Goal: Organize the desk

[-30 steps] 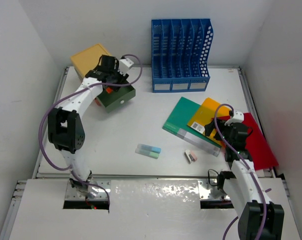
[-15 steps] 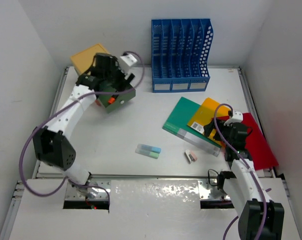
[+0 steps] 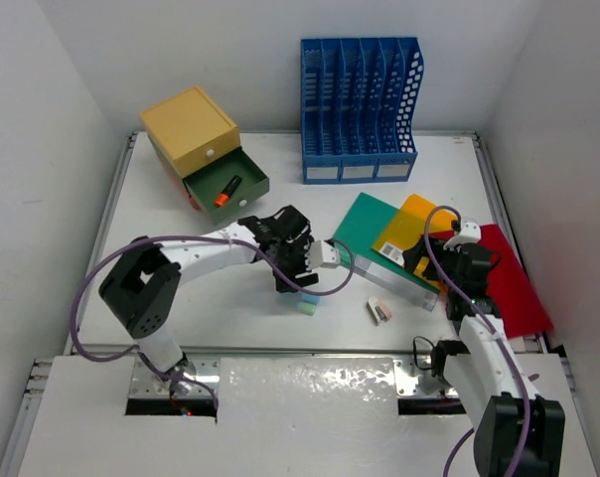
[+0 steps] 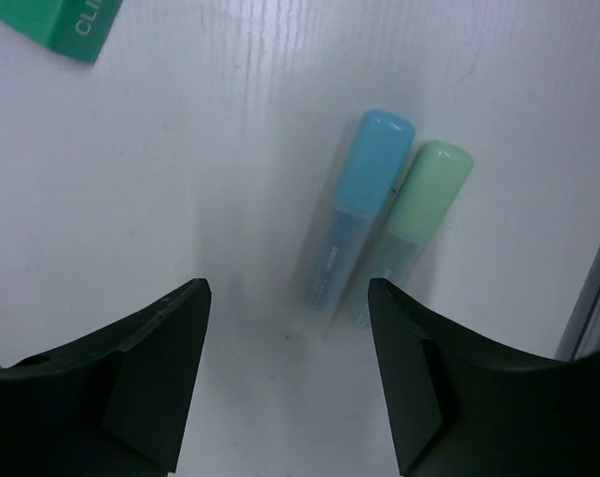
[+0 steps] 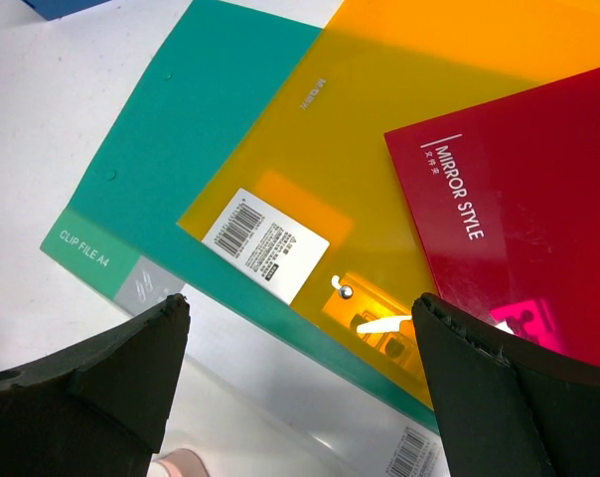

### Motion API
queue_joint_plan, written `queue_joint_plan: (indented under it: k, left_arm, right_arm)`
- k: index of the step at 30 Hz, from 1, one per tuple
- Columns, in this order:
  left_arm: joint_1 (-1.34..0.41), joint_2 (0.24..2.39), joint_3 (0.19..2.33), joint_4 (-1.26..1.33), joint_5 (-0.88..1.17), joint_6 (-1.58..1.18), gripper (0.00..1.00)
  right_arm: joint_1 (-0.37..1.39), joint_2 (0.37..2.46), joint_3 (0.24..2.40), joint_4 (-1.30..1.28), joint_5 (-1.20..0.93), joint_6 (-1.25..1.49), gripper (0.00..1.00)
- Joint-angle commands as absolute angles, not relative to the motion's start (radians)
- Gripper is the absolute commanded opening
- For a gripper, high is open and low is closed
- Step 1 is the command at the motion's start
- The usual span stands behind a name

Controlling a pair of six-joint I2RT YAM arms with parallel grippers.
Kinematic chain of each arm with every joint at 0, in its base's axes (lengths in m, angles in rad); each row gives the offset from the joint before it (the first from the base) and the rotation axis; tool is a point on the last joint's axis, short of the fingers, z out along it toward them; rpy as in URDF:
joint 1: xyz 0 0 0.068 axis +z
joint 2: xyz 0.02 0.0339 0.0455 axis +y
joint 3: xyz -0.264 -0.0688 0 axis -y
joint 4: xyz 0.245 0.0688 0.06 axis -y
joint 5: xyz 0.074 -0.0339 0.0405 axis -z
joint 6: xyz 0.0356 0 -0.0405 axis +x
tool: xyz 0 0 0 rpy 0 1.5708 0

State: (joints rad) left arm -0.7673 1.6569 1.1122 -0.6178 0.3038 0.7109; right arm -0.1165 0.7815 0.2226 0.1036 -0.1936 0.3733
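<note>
The desk (image 3: 429,169) is a white tabletop. My left gripper (image 4: 288,288) hangs open just above it, nothing between its jaws. Right ahead of its fingertips lie a blue highlighter (image 4: 355,224) and a green highlighter (image 4: 419,214), side by side. From above, the left gripper (image 3: 292,286) covers most of both; only a green end (image 3: 307,307) and a bit of the blue one show. My right gripper (image 5: 302,303) is open and empty over the overlapping folders: green (image 5: 201,129), orange (image 5: 429,119), red (image 5: 538,219). It sits at the right (image 3: 449,260).
A drawer box (image 3: 189,124) stands back left, its green drawer (image 3: 242,175) pulled out with an orange marker (image 3: 226,191) inside. A blue file rack (image 3: 360,109) is at the back. A small pink and white stapler lies near the folders. White walls enclose the desk.
The left gripper opened at the green drawer, leaving the orange marker inside, then swung to the desk's middle above the highlighters. The right arm has not moved.
</note>
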Motion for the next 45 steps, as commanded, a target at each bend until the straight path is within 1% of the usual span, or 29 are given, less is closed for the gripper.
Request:
queue_joint_plan:
  k: [1,7,18,23,30,31,32,33,34,36,37,41,45]
  left_arm:
    - [-0.799,1.675,1.117,-0.534,0.302,0.730,0.62]
    - [-0.801,1.715,1.115,-0.508,0.308,0.741,0.59]
    - [-0.801,1.781,1.094,-0.526,0.324,0.775,0.59]
    - [-0.801,1.824,1.088,-0.497,0.293,0.764,0.59]
    - [-0.799,1.890,1.077,-0.430,0.180,0.727,0.59]
    - [-0.799,1.897,1.081,-0.428,0.178,0.727,0.57]
    - [-0.799,1.905,1.084,-0.428,0.175,0.727,0.47]
    - [-0.799,1.922,1.088,-0.431,0.175,0.727,0.39]
    - [-0.799,1.925,1.094,-0.434,0.173,0.726,0.27]
    - [-0.798,1.928,1.100,-0.440,0.175,0.724,0.11]
    - [-0.790,1.921,1.101,-0.439,0.178,0.716,0.00]
    - [-0.738,1.853,1.132,-0.460,0.228,0.696,0.00]
    - [-0.660,1.767,1.222,-0.518,0.267,0.643,0.00]
  right_arm:
    - [-0.121,0.785,0.230,0.146,-0.210,0.367,0.91]
    - [-0.121,0.772,0.227,0.138,-0.203,0.362,0.91]
    - [-0.121,0.782,0.225,0.146,-0.201,0.362,0.91]
    - [-0.121,0.775,0.224,0.143,-0.198,0.359,0.91]
    - [-0.121,0.773,0.224,0.143,-0.196,0.359,0.91]
    - [-0.121,0.773,0.222,0.143,-0.196,0.360,0.91]
    - [-0.121,0.775,0.224,0.141,-0.195,0.360,0.91]
    - [-0.121,0.775,0.222,0.140,-0.193,0.360,0.91]
    - [-0.121,0.772,0.222,0.140,-0.193,0.360,0.91]
    - [-0.121,0.770,0.221,0.140,-0.190,0.359,0.91]
    - [-0.121,0.770,0.221,0.140,-0.190,0.359,0.91]
    - [-0.121,0.773,0.219,0.144,-0.190,0.359,0.91]
    - [-0.121,0.775,0.219,0.144,-0.192,0.362,0.91]
